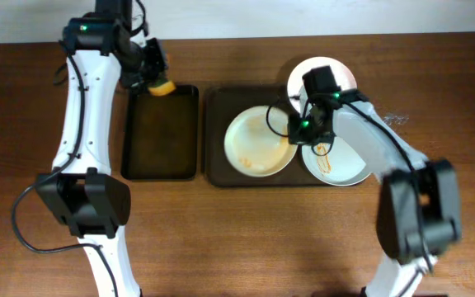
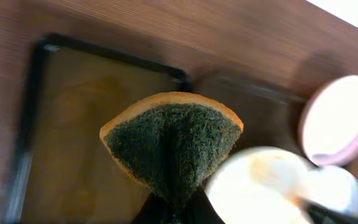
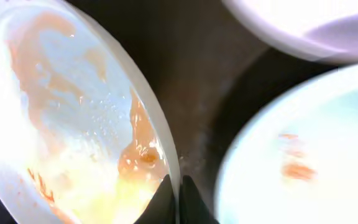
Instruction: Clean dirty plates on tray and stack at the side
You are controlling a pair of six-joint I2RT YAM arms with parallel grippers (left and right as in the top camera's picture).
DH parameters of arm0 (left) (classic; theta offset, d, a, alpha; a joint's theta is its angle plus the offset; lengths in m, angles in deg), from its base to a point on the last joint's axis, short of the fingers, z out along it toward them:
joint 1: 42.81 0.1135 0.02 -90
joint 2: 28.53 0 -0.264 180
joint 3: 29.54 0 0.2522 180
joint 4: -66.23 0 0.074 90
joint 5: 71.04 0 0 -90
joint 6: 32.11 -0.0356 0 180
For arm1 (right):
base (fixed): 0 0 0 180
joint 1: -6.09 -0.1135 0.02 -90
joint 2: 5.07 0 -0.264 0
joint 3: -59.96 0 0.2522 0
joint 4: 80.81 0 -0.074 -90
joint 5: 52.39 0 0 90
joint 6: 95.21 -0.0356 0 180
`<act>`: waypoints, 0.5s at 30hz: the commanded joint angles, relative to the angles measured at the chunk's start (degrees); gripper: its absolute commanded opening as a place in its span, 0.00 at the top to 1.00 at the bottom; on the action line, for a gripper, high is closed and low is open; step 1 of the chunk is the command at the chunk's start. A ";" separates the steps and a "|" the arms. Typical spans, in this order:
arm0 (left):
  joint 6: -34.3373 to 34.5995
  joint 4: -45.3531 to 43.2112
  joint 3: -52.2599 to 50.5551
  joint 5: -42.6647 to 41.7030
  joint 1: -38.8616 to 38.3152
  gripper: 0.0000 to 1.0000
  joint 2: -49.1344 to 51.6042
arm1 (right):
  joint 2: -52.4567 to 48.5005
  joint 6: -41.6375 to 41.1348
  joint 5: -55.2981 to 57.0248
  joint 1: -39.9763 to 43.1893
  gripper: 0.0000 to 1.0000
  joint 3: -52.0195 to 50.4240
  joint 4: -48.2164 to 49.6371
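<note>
Pinching the rim of the orange-smeared white plate (image 3: 61,124), right gripper (image 3: 174,190); left gripper (image 2: 173,210) clamped on folded green sponge (image 2: 173,140).

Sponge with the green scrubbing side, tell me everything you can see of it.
The orange-yellow foam sponge with a dark green fibrous scouring face is squeezed into a fan shape, green side toward the wrist camera, foam rim arching along its wide edge. The left gripper is shut on its narrow end. Overhead, it sits over a corner of the left dark rectangular tray; whether it touches the tray is unclear.
</note>
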 commanded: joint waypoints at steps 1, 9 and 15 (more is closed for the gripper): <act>-1.11 -1.62 -0.15 6.29 -0.50 1.00 0.46 | 10.36 0.66 20.61 -4.09 0.96 0.39 -0.17; -1.11 -4.00 -0.17 6.23 -0.50 1.00 0.59 | 12.59 0.63 56.57 -18.99 0.96 0.39 1.68; -0.87 -3.78 -0.17 6.19 -0.68 1.00 0.68 | 11.89 -1.79 58.73 -20.61 0.96 0.37 5.66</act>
